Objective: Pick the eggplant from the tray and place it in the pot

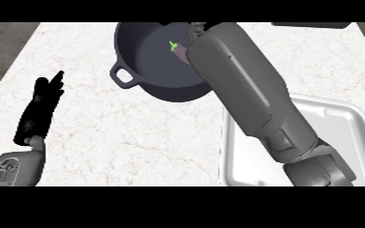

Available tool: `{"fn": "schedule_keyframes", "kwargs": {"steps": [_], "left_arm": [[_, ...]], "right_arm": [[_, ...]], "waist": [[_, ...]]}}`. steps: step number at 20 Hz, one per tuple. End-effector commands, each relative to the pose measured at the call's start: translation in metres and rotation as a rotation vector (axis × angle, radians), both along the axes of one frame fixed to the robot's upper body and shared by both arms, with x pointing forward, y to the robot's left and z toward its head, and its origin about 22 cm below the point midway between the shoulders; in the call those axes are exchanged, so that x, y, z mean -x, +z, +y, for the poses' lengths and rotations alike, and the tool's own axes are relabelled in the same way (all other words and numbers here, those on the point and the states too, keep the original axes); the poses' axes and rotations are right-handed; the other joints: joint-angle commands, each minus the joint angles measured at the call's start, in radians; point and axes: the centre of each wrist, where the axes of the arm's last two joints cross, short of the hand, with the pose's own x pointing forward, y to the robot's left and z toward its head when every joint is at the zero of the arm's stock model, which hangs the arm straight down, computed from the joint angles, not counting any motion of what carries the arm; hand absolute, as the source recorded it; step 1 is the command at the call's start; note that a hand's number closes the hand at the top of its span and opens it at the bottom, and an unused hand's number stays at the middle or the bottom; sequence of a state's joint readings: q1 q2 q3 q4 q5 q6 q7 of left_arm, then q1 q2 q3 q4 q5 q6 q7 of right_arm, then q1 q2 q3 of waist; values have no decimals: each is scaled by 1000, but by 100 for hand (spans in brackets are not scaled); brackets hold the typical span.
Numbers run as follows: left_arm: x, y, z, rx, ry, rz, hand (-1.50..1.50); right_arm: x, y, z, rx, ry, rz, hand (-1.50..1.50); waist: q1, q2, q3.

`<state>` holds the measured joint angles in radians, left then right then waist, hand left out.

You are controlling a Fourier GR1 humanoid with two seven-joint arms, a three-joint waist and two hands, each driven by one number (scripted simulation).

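So the eggplant (179, 53) is just a sliver here: dull purple with a bright green stem end, peeking out inside the dark pot (146, 58). The grey right forearm (242, 87) covers the rest. The right hand (195, 29) is mostly hidden past the pot's far rim, so I honestly can't tell its grip. The white tray (335, 118) is lower right. The left hand (43, 104) rests open at the left on the marble counter (143, 140).

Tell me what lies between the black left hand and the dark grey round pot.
Only bare white marbled counter lies between the left hand and the pot, as the head view shows.
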<state>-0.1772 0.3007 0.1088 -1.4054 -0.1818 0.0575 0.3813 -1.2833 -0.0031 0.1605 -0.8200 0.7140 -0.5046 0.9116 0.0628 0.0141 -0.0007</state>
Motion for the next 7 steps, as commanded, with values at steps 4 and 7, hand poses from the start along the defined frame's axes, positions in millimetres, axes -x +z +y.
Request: {"fn": "schedule_keyframes", "kwargs": {"steps": [4,7], "left_arm": [[17,-16,-2,3,42,34,0],[16,-4,11,1,68,30,0]], "right_arm": [[1,-20,-9,-214,-157,-230,-150],[0,-20,-36,-242,-196,-269,-150]], "waist": [[-33,-12,0],[-63,-18,1]]}}
